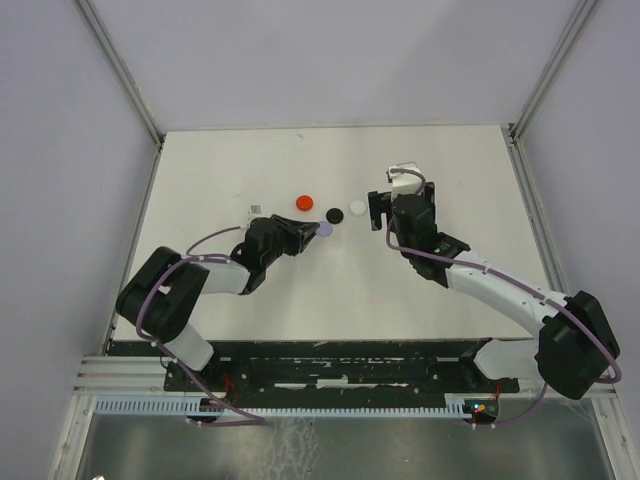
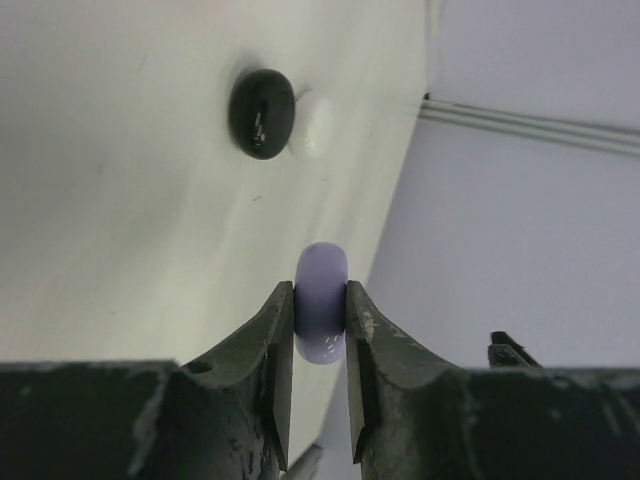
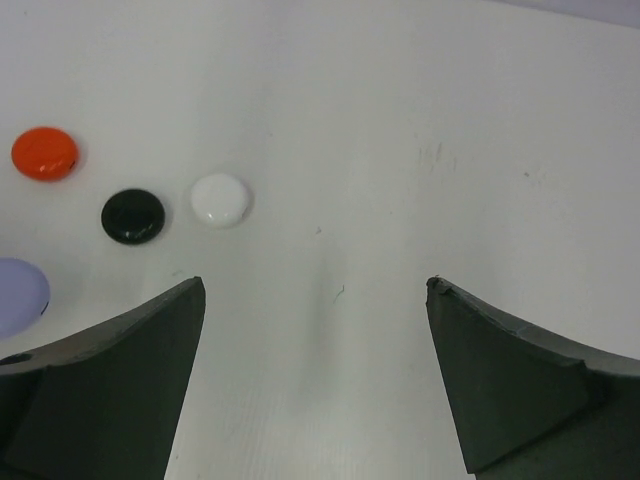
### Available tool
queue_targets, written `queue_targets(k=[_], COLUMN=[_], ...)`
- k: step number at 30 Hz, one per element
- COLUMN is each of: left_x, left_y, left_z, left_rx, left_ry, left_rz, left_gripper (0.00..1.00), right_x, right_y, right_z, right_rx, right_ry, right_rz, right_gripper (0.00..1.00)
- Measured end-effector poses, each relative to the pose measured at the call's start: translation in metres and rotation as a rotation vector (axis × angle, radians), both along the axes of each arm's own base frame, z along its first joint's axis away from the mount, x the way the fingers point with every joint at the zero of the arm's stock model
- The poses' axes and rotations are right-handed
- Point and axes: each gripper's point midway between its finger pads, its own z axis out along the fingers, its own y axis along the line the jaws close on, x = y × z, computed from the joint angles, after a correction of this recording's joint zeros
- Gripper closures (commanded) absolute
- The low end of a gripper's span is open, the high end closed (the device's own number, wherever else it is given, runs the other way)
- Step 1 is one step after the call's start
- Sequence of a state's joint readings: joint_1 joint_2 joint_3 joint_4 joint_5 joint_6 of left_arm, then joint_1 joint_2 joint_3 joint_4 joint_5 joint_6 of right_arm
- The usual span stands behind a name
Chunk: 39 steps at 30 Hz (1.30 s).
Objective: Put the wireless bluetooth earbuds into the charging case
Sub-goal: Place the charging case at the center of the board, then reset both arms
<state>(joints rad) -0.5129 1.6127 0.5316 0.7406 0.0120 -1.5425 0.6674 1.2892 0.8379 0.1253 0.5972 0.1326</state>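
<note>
Top external view: the left fingers [image 1: 305, 233] reach out over the white desk [image 1: 450, 170] and are clenched on a lavender disc [image 1: 324, 229]. A black disc [image 1: 334, 214] lies just beside it at about 1 o'clock. A white disc [image 1: 357, 209] sits close at 3 o'clock of the black one, and a red disc [image 1: 304, 202] lies apart at 10 o'clock of it. The right fingers [image 1: 376, 212] stand at 3 o'clock of the white disc, near it but not touching. A small pale part of the left gripper shows at 9 o'clock of the red disc. No stemmed earbud can be made out with certainty in any view.

Left wrist view: the left fingers [image 2: 283, 310] press on both flat faces of the lavender disc [image 2: 320, 275], which is held level between them. The black disc [image 2: 262, 112] and white disc [image 2: 312, 125] lie beyond at 12 o'clock, appearing to touch from this angle.

Right wrist view: the right fingers [image 3: 160, 330] are spread wide and released, with only bare desk between them. The white disc [image 3: 220, 199], black disc [image 3: 133, 215] and red disc [image 3: 45, 153] lie flat at 10 to 11 o'clock. The lavender disc [image 3: 15, 297] shows at the 9 o'clock edge.
</note>
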Motion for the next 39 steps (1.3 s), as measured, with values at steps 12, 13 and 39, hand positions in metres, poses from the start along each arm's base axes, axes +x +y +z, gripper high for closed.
queue_targets(k=[12,13,39], left_x=[0.008,0.008,0.004], left_y=[-0.004,-0.004,0.069], left_z=[-0.029,-0.033,-0.058], left_rx=[0.306,0.317,0.601], left_ry=[-0.036,-0.03,0.111], left_rz=[-0.13,-0.135,-0.062], left_gripper=[0.97,0.97,0.3], right_x=[-0.024,-0.025,-0.027], right_y=[-0.007,-0.007,-0.029], right_z=[-0.045,-0.047,-0.052], right_rx=[-0.018,-0.015,0.122], right_ry=[0.213,0.222,0.301], right_rz=[0.041,0.043,-0.08], right_gripper=[0.0,0.0,0.0])
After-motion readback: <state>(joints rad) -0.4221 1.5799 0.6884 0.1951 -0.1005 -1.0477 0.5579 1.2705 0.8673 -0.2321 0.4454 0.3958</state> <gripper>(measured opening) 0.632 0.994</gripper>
